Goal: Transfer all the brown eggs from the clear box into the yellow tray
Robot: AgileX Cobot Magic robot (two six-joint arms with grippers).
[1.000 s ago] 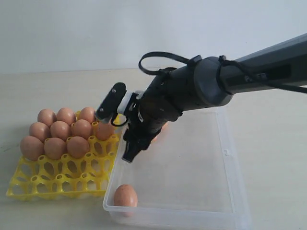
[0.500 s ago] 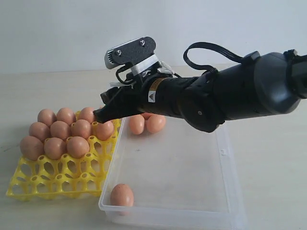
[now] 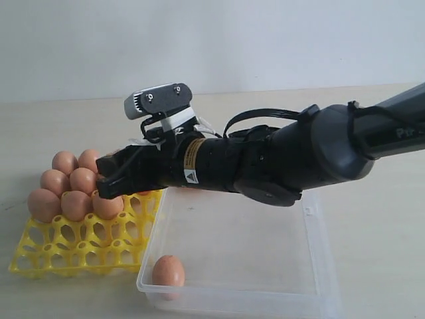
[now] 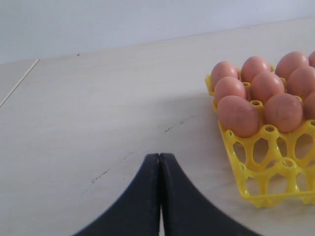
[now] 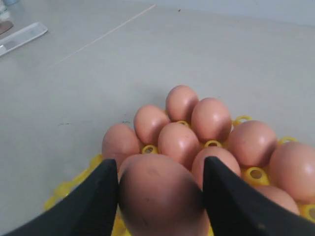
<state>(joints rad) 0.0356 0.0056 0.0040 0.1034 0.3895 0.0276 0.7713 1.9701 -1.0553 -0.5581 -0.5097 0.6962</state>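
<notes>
My right gripper reaches across to the left and hangs over the yellow tray, shut on one brown egg held between its two black fingers. Several brown eggs fill the tray's far cups, and the near cups stand open. The clear box lies right of the tray with one brown egg in its near left corner; the arm hides its far end. My left gripper is shut on nothing, low over bare table beside the yellow tray and its eggs.
The tray and box sit on a pale wooden table with a plain wall behind. A flat pale strip lies far off on the table. The right arm's thick forearm spans the box's far half.
The right gripper rose from the far end of the clear box and swung left over the tray with the egg in it. The two eggs seen at the box's far end are now hidden.
</notes>
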